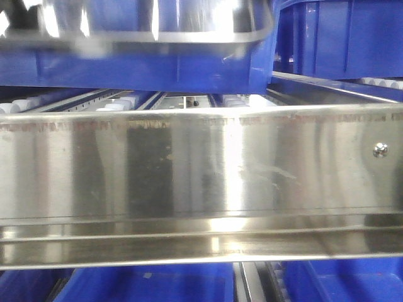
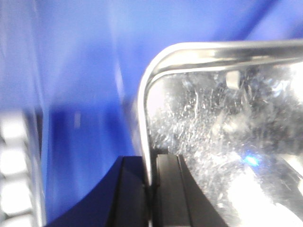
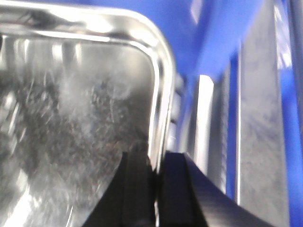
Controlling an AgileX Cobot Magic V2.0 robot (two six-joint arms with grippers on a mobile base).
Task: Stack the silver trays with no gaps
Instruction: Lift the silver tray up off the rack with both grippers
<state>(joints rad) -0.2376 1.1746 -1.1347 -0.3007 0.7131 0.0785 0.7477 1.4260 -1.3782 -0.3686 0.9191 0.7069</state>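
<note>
Both grippers are clamped. The left gripper has its jaws almost together on the rolled rim of a shallow, scuffed silver steel tray, one finger inside the wall and one outside. The right gripper has the same narrow pinch on the opposite rim.

The long flat brushed-steel rail fills my front view, below the deep blue plastic bin. The tray sits at the bin's mouth, blurred. I cannot tell whether it is inside or just above. White rollers run under the bin. A small screw sits low and right of the bin.

My read is a two-handed carry with the nesting not yet done. No receiving tray is visible. Next I need to hold the tray level, square its corners over the lower tray, lower both sides evenly until seated, then release.
</note>
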